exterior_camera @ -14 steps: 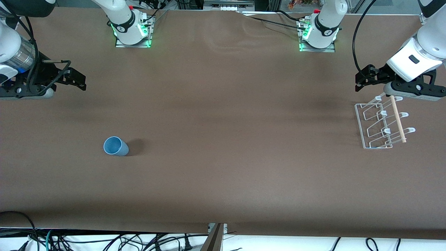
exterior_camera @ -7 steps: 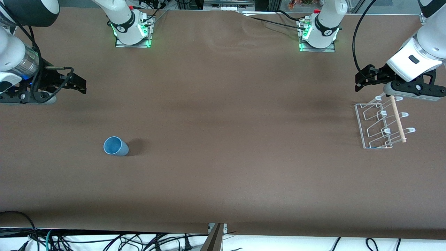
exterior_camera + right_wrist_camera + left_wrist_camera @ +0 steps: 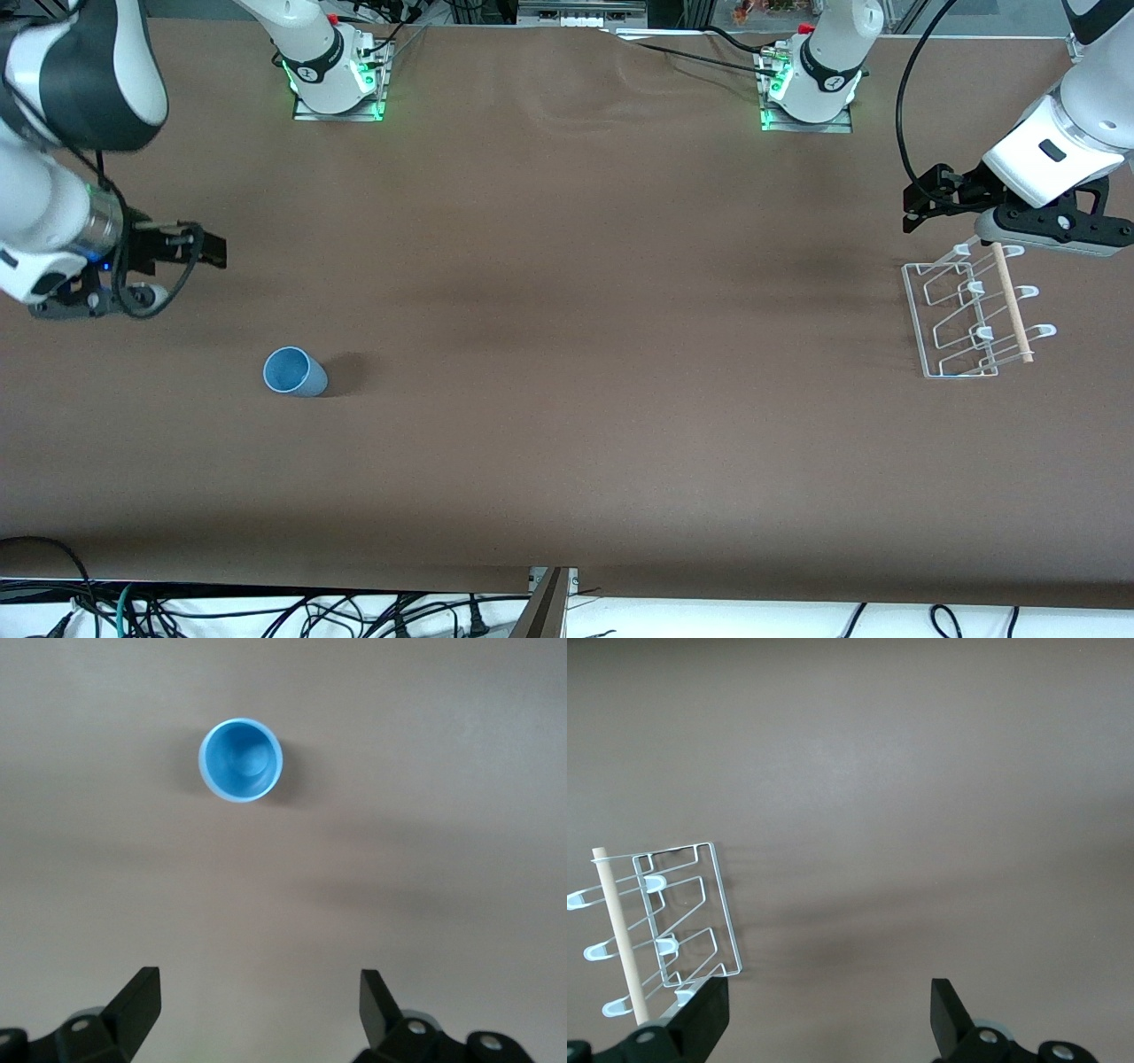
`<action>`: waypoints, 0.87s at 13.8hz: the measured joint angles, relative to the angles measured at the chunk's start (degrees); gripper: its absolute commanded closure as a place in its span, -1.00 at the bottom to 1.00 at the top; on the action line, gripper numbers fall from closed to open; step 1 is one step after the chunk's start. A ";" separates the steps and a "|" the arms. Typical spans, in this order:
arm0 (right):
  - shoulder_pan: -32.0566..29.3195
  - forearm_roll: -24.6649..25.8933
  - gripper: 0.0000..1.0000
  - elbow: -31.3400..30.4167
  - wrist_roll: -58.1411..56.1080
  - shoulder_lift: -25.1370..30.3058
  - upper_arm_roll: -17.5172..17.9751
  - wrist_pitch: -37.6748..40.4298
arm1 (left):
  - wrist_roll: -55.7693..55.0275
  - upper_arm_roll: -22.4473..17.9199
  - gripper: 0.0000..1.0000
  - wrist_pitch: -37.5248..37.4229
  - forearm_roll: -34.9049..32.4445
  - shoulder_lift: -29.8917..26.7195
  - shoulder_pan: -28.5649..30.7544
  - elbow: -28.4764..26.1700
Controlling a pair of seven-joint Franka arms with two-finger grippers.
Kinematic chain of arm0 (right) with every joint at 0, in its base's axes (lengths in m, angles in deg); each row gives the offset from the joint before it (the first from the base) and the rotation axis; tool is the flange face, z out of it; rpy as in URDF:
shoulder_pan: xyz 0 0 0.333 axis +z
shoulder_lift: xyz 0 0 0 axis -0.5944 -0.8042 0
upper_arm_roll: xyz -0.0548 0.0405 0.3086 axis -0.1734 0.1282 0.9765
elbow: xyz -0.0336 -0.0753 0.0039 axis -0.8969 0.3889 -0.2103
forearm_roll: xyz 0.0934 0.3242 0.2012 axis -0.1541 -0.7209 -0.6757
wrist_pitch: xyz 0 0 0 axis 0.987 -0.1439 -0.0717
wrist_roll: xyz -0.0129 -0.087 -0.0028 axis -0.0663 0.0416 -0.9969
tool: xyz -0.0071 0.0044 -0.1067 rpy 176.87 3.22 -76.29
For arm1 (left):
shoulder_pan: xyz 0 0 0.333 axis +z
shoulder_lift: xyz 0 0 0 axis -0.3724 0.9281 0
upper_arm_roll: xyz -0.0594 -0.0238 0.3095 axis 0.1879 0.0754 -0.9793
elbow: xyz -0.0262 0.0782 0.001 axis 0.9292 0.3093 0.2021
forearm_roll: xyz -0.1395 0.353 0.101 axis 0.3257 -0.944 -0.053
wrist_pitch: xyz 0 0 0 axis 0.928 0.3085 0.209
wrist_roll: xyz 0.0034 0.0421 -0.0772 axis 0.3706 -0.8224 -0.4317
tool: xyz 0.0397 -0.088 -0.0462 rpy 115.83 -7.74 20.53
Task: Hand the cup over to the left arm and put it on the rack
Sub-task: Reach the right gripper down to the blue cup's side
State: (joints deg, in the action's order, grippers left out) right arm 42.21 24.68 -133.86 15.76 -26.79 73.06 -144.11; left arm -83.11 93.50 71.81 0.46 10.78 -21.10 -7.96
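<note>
Both grippers empty, cup point(image 3: 295, 372) upright on table point(image 3: 567, 443)

Light-blue cup point(image 3: 295, 372), white rack point(image 3: 973, 312), brown table point(image 3: 585, 354)

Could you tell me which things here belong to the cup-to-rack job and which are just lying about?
Part of the job:
- cup, upright on the table toward the right arm's end
- rack, toward the left arm's end
- right gripper, open, above the table near the cup
- left gripper, open, waiting by the rack

Just lying about:
- cables below the table edge
</note>
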 measured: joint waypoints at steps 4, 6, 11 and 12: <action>-2.84 -0.02 -0.98 1.91 -4.14 -11.35 -0.14 -6.57 | 0.00 0.01 -1.00 0.00 0.00 0.00 0.00 0.05; -2.75 -0.03 -0.98 2.21 -4.14 -16.25 0.09 -10.75 | 0.00 0.01 -1.00 0.00 0.00 0.00 0.00 0.05; -2.45 -1.48 -0.98 5.89 -3.58 -19.90 0.52 -13.59 | 0.00 0.01 -1.00 0.00 0.00 0.01 0.00 0.06; -2.43 -2.15 -0.98 6.51 -2.69 -20.27 0.60 -13.62 | 0.00 0.00 -1.00 0.00 0.00 0.01 0.00 0.06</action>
State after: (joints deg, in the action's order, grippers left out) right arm 39.78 22.54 -127.35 13.07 -47.06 73.66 -157.72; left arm -83.11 93.51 71.81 0.46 10.79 -21.10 -7.90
